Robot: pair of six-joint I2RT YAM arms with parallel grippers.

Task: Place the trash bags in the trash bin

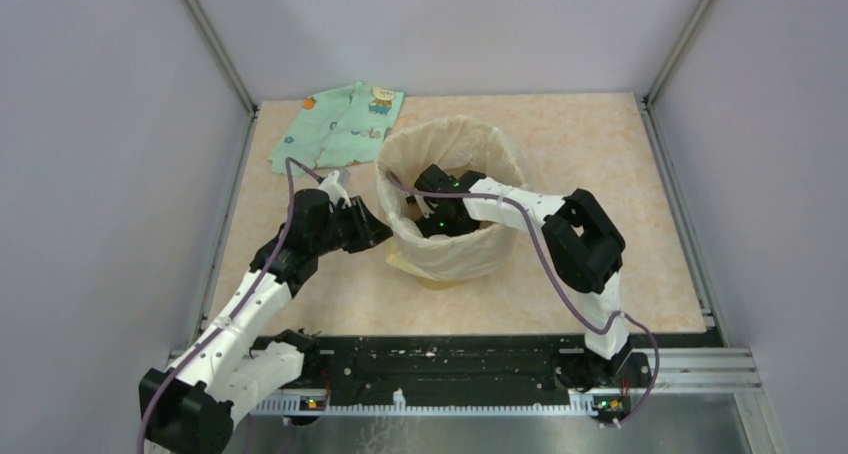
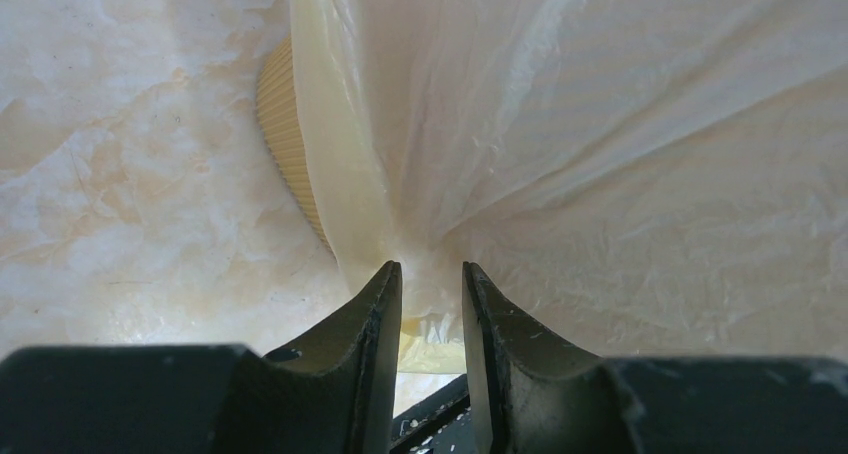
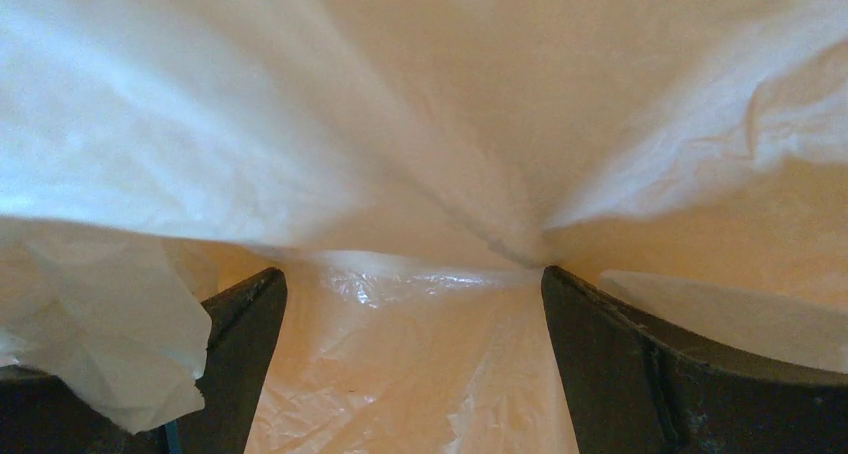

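The trash bag (image 1: 470, 254) is cream, translucent and crinkly. It lines the round trash bin and drapes over the rim and down the outside, hiding most of the bin in the top view. In the left wrist view a strip of the bin's orange ribbed band (image 2: 280, 124) shows beside the bag (image 2: 600, 154). My left gripper (image 1: 378, 230) is at the bin's left outer wall, partly open and not holding the bag (image 2: 432, 274), with folds fanning out in the bag ahead of it. My right gripper (image 1: 440, 219) is down inside the lined bin, jaws wide open (image 3: 412, 284), with bag film (image 3: 400, 374) between and all around them.
A mint-green patterned cloth (image 1: 340, 124) lies flat at the back left, behind the bin. Grey walls close in the table (image 1: 600, 144) on the left, back and right. A black rail (image 1: 450, 359) with the arm bases runs along the near edge.
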